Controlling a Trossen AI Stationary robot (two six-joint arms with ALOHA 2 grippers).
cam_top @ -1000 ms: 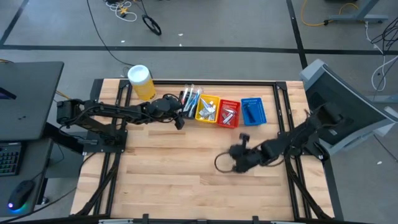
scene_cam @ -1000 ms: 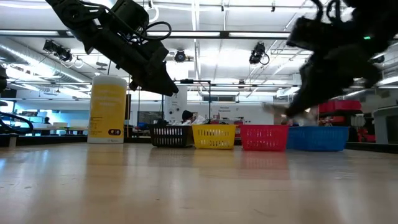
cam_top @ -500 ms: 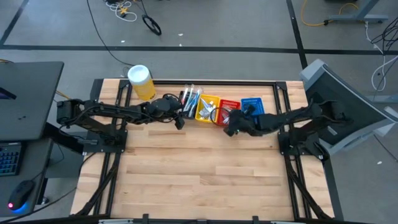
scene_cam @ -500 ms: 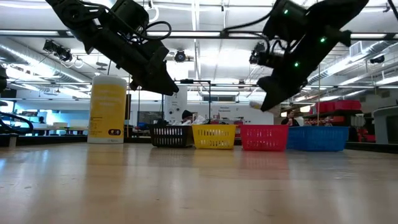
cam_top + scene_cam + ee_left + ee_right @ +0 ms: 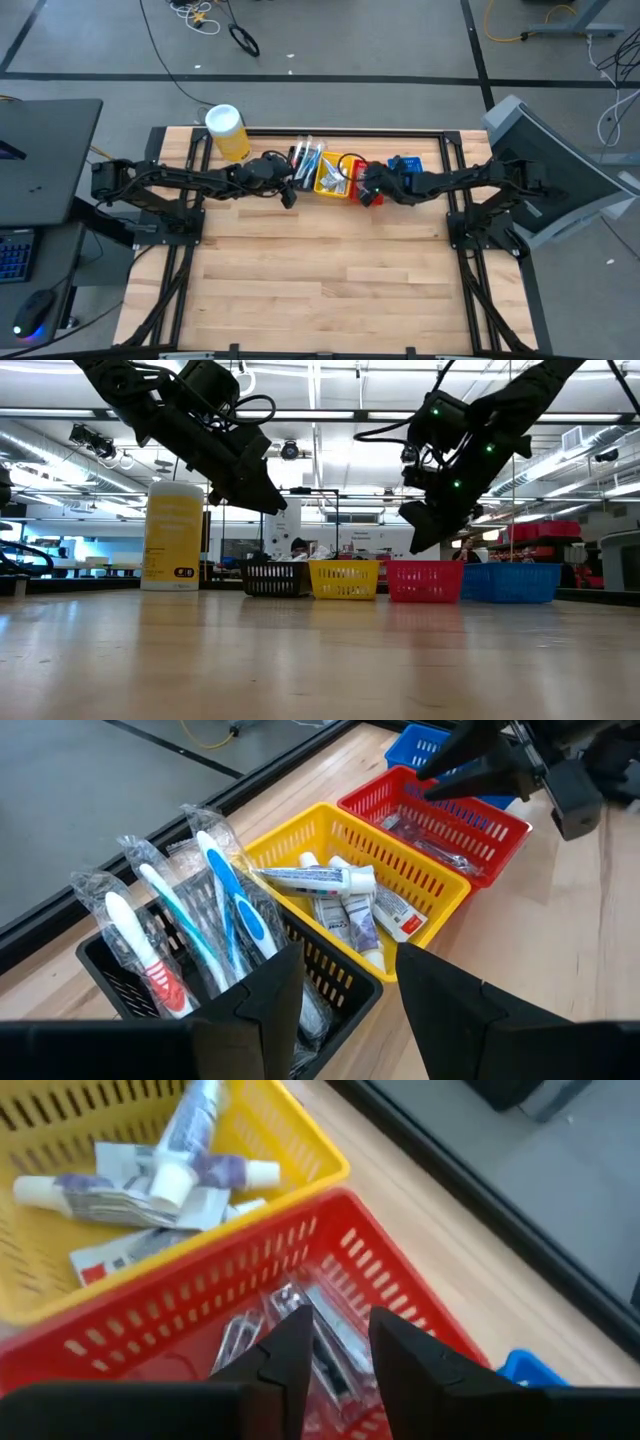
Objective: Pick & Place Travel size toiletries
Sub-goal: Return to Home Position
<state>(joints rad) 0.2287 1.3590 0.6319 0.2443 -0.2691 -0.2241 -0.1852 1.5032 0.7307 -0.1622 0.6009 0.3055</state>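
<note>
Reading no brand anywhere: the print on the white toothpaste tubes (image 5: 335, 880) lying in the yellow basket (image 5: 445, 900) and the dark label on the yellow canister (image 5: 173, 535) are coming out too small to make out. Left arm is stretching in from the left edge of the high view across the upper part of the table (image 5: 300, 280). The left gripper (image 5: 350, 1010) is hanging tilted just in front of the black basket (image 5: 120, 985), fingers spread apart and gripping nothing. Wrapped toothbrushes (image 5: 215, 880) are lying slanted in that black basket. Right arm is reaching in from the right edge of the high view. The right gripper (image 5: 342, 1318) is hovering over the red basket (image 5: 200, 1295) at upper centre and pointing down into it, fingers parted only a little, nothing between them and touching nothing. Silver nail cutters (image 5: 238, 1338) are lying on the red basket's floor. Blue basket (image 5: 408, 178) is sitting at the right end of the row, and I cannot tell its contents.
</note>
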